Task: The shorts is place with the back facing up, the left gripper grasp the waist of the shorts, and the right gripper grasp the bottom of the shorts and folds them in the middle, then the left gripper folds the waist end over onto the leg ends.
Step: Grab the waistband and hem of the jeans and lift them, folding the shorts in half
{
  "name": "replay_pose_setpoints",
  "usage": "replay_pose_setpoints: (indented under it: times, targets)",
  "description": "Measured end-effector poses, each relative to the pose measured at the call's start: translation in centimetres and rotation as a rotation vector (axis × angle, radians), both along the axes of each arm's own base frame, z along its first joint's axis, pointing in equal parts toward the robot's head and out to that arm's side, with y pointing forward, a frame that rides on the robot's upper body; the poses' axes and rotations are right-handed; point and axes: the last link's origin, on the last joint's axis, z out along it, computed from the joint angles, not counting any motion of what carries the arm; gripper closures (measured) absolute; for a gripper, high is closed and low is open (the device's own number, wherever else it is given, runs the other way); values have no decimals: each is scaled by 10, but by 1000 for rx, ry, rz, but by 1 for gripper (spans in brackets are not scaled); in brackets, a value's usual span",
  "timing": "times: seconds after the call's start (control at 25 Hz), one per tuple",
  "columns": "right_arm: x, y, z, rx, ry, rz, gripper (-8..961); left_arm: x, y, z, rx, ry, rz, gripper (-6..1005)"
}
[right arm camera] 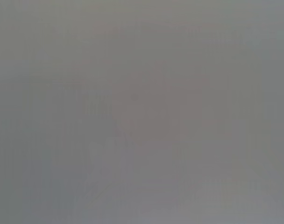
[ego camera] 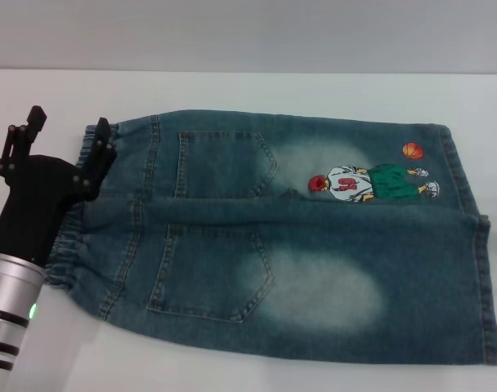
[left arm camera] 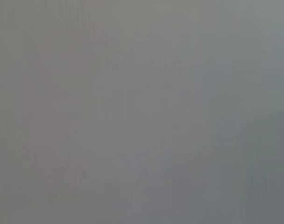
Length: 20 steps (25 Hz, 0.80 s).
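Head view shows the long blue denim shorts with faded patches [ego camera: 289, 241] lying flat, pockets up, on the white table [ego camera: 232, 90], waistband toward the robot's left. The black two-fingered left gripper [ego camera: 69, 131] hovers at the elastic waistband [ego camera: 69, 233], fingers spread apart, holding nothing. The right gripper is out of sight; both wrist views are blank grey. The waist grasp has not begun; next, the fingers would need to tip down and lower to the waistband.
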Motion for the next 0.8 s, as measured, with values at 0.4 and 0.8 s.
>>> replay_pose_setpoints:
  times: [0.4,0.8]
  targets:
    - [1,0,-1,-7,-1,-6,239,0,0,0,0,0,1,176]
    - [0,1,-1,-6,-1,-5,237,0,0,0,-2,2,2,178]
